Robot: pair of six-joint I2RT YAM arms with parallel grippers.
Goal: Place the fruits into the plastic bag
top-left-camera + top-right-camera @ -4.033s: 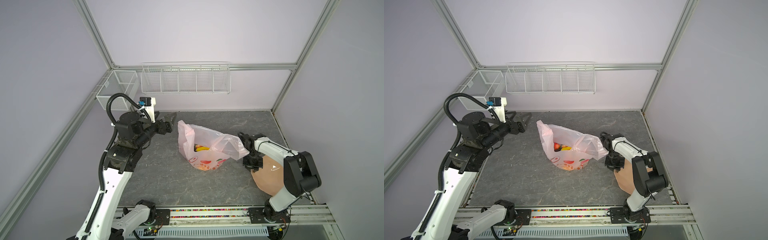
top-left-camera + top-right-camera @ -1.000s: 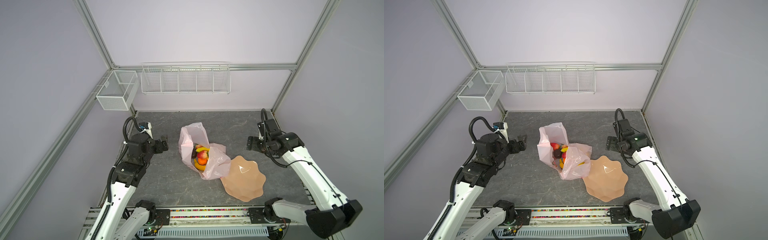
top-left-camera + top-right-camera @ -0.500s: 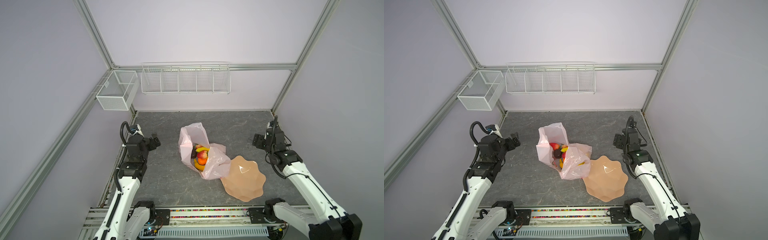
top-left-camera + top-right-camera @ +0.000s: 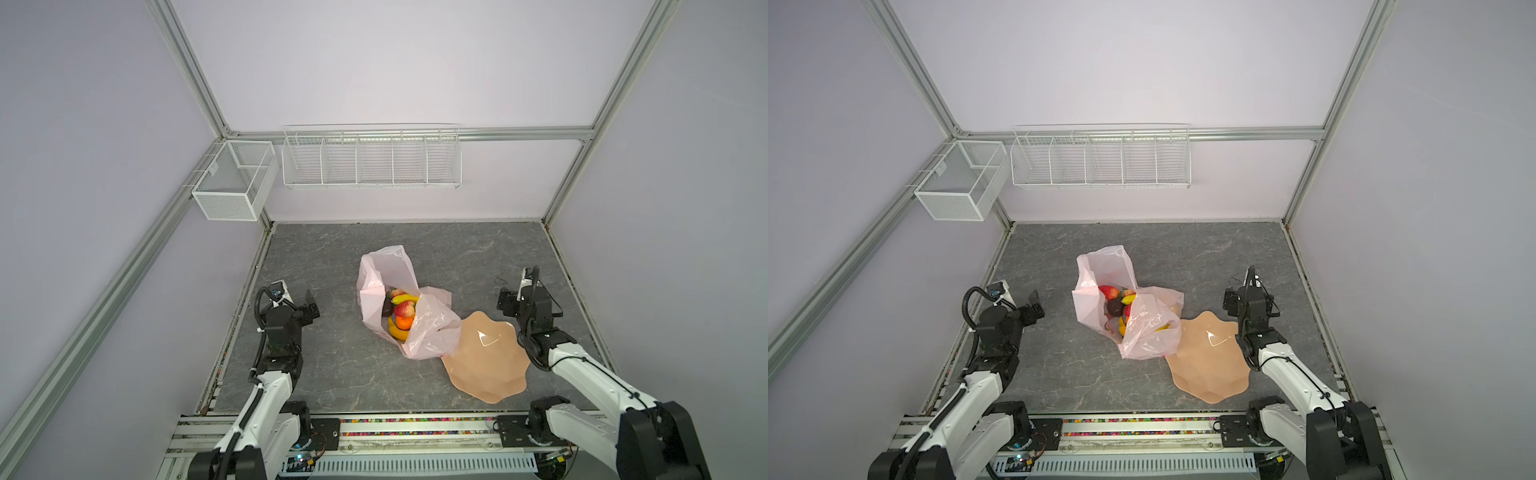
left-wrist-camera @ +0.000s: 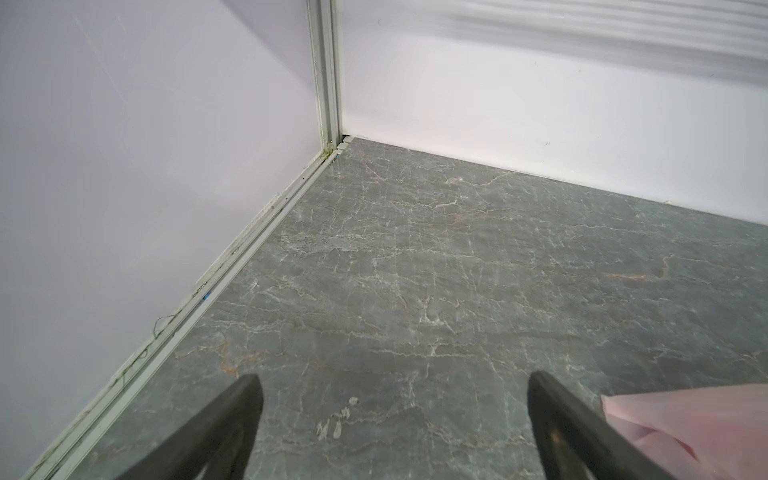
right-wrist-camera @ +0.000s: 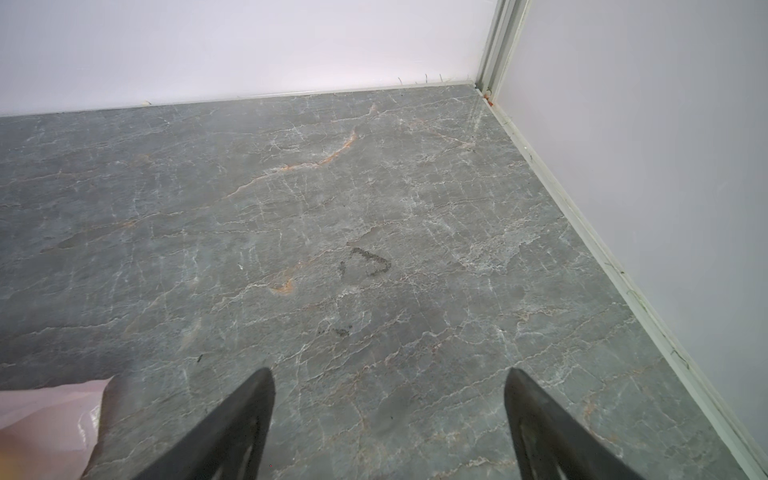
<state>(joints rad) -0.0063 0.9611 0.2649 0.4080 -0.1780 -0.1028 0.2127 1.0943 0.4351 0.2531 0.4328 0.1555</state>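
While both arms sit near the side edges of the tabletop [image 4: 332, 365], the bag [image 4: 432, 332] lies mid-tabletop with its mouth gaping upward. The fruits [image 4: 403, 311] are heaped inside it. Its near corner touches or just overlaps the rim of the plate [image 4: 486, 365].

Grippers:
- Left gripper [image 5: 392, 376]: fingers spread wide, nothing between them, over bare tabletop, well apart from the bag.
- Right gripper [image 6: 388, 370]: also spread and empty, near the plate's far edge, apart from the bag.

Handling (judged):
- Bag: thin crinkly film, very light and soft. It will likely collapse or slide if pushed and would slip from a shallow pinch. The best hold looks like the raised flap at the far side of the mouth, or a gathered fold of the rim, not the belly.
- Fruits: small, light and probably smooth. The round ones would roll, so they should be pinched across the middle. Bananas should be taken across the curve's midpoint.
- With the load inside, lifting by one side risks tipping the pile out.

Count:
- Bag: 1. Plate: 1, nothing on it.
- Bananas: 2 visible.
- Orange: 1.
- Dark fruit: 1.
- Red-yellow fruit: 1 certain, and a second reddish piece shows at the top of the heap.
- Any fruit deeper in the bag is hidden.
- Loose fruit on the tabletop: none seen.
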